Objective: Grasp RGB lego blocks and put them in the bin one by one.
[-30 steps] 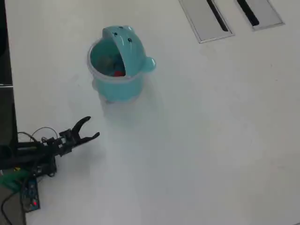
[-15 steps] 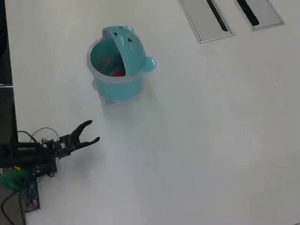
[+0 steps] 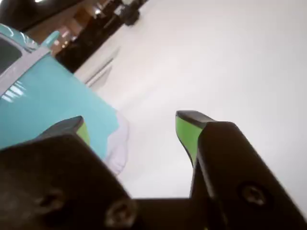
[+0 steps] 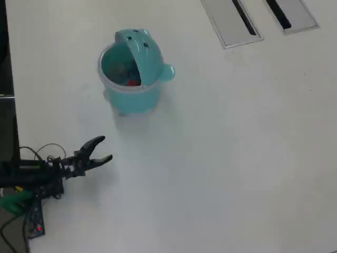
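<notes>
The teal bin [image 4: 132, 100] stands on the white table in the overhead view, its animal-face lid tipped open. Inside it I make out a red lego block [image 4: 134, 81] among blurred shapes; the other blocks cannot be told apart. My gripper [image 4: 104, 149] hovers low at the left, well below the bin in that view, open with nothing between its fingers. In the wrist view the bin's wall [image 3: 53, 100] fills the left, and my gripper [image 3: 133, 123] shows two green-padded fingertips [image 3: 188, 133] spread wide over bare table.
Two flat grey slotted panels [image 4: 231, 21] lie at the top right of the overhead view. The arm's base, wires and a circuit board [image 4: 32, 221] sit at the lower left beside the table's dark left edge.
The gripper has moved only very slightly down in the overhead view, away from the bin, and its fingers have narrowed a little while staying open. The bin has not moved.
</notes>
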`<state>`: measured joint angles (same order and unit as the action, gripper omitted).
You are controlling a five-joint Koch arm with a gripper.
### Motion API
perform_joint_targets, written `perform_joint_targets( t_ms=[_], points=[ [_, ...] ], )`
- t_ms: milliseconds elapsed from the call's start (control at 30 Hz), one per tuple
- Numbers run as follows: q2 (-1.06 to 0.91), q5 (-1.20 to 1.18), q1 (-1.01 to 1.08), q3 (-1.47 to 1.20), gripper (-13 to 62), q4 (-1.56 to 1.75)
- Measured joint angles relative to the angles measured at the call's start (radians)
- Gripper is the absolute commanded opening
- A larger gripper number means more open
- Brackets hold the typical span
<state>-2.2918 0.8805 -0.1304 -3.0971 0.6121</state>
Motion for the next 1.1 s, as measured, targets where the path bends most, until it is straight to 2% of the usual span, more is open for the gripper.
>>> perform_joint_targets(
  t_ms=[533, 1100],
  points=[
    [0.000, -0.351, 0.052, 0.002, 37.4, -0.258],
    [0.000, -0.457, 0.077, 0.002, 37.4, -0.529]
  ],
)
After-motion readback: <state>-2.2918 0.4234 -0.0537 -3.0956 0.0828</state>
